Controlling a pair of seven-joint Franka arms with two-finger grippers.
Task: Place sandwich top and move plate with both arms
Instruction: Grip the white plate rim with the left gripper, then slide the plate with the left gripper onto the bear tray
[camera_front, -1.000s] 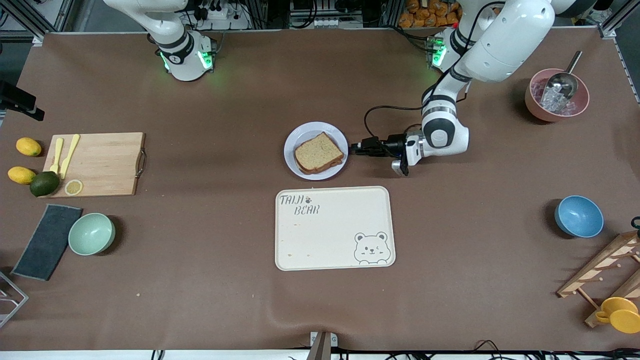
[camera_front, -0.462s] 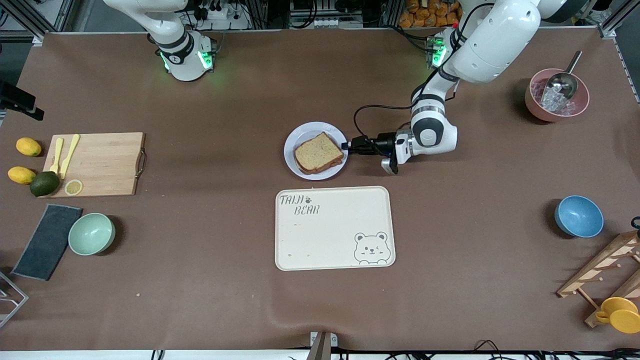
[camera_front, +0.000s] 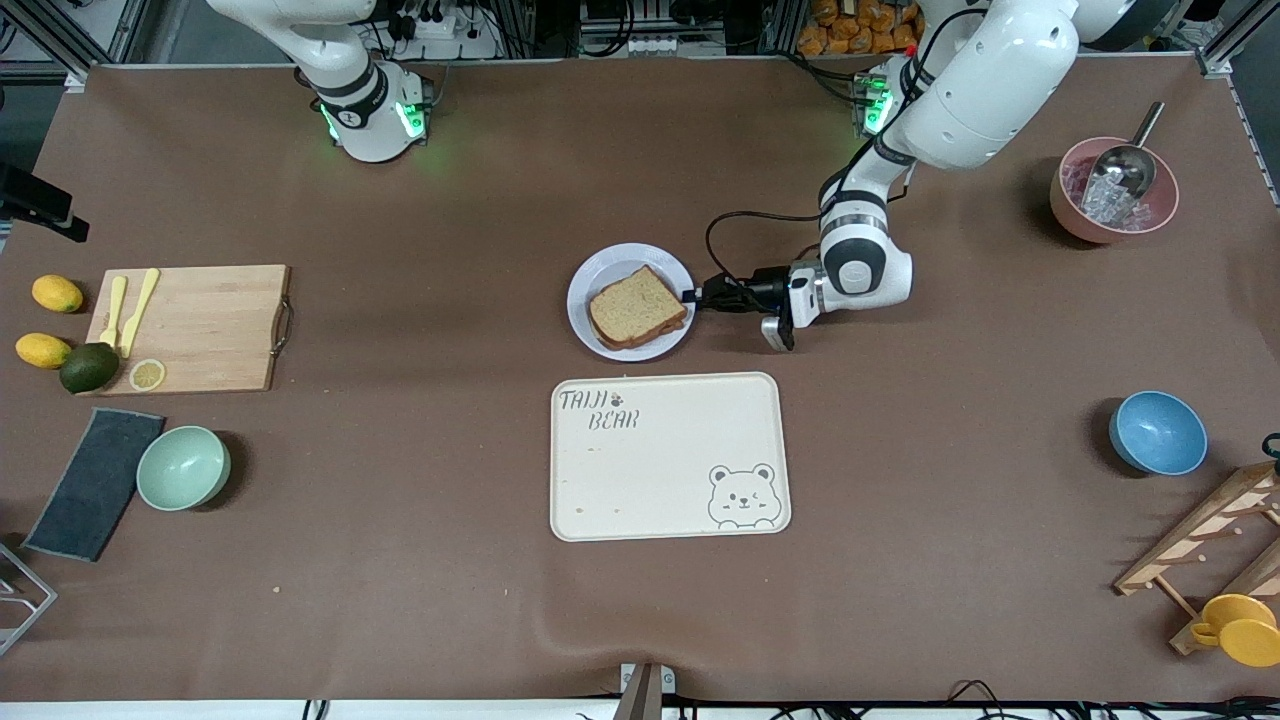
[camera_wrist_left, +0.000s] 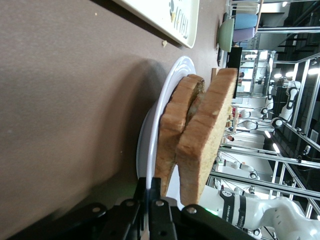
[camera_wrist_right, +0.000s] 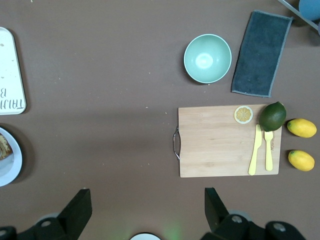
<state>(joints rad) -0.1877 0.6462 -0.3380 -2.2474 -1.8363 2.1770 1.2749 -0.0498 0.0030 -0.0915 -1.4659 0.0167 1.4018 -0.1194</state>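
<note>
Tray (camera_front: 668, 456) lies nearer the front camera than the plate, cream, with a bear drawn on it and crumbs on its bare surface. Just past it sits my plate (camera_front: 590, 283), round, pale lavender-white with a raised rim, in the middle of the table. On it the sandwich top (camera_front: 632, 299), a light-brown wholemeal slice with a darker crust, rests on the bread beneath. In my left wrist view the top (camera_wrist_left: 206, 135) leans a little off the lower slice (camera_wrist_left: 175, 131), with a gap between them at one edge, and the plate (camera_wrist_left: 150, 130) rim curves under both.

My left gripper (camera_front: 695, 296) is low at the plate's edge on the left arm's end, fingers (camera_wrist_left: 156, 220) drawn close about the rim; they grip it.

My right arm waits, its gripper (camera_wrist_right: 145, 210) spread wide high over the table, looking down on the cutting board (camera_wrist_right: 227, 141) and the mint bowl (camera_wrist_right: 207, 58) toward its own end.
</note>
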